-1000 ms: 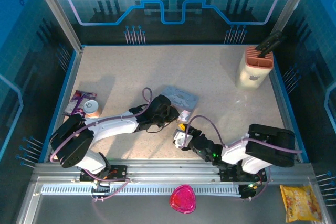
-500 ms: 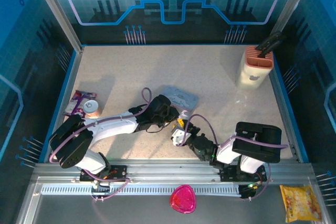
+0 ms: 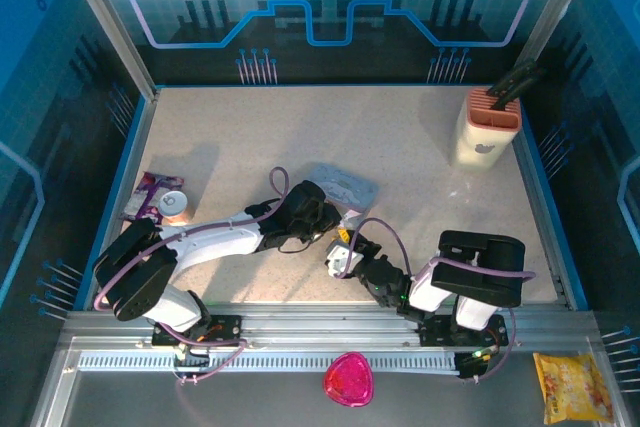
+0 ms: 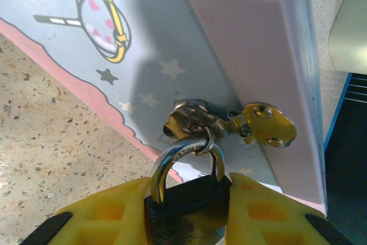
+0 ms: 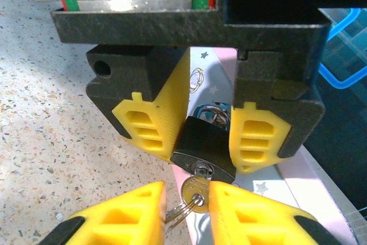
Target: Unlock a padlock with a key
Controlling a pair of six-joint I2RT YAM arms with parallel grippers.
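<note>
The small black padlock (image 4: 189, 213) hangs by its steel shackle (image 4: 163, 164) from the hasp (image 4: 192, 120) of a pastel cartoon tin (image 4: 172, 55). My left gripper (image 4: 189, 190) is shut on the padlock's body, which sits between the yellow pads. From the right wrist I see the padlock (image 5: 203, 142) from below. The key (image 5: 195, 189) is in its keyhole, with a key ring hanging from its head. My right gripper (image 5: 186, 194) straddles the key's head. The right pad touches it, a small gap stays on the left. In the top view both grippers (image 3: 322, 230) (image 3: 342, 255) meet beside the tin (image 3: 342, 187).
A beige holder with dark handles (image 3: 485, 127) stands at the back right. A small round tub (image 3: 175, 205) and a purple packet (image 3: 148, 192) lie at the left edge. Off the table in front lie a pink object (image 3: 348, 379) and a yellow snack bag (image 3: 572, 387).
My right arm has drawn in toward the padlock and its jaws have narrowed around the key's head. The left arm and padlock have stayed put.
</note>
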